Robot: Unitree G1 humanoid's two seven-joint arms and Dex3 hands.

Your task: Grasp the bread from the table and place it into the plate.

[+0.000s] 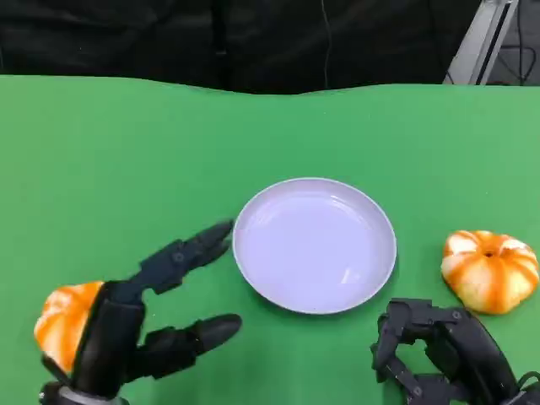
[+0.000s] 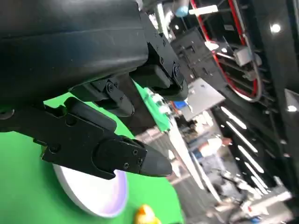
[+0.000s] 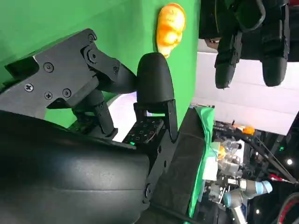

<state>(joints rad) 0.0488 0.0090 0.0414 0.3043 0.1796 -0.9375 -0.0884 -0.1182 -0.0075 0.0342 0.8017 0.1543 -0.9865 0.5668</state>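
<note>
Fingers [image 1: 198,249] of the left hand [image 1: 126,325] spread, empty; right hand [image 1: 439,350] curled (head view shows two breads).

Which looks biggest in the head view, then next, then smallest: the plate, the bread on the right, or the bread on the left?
1. Plate, clearly the biggest.
2. Right bread.
3. Left bread, but the left hand hides part of it, so the two breads may really match.
</note>
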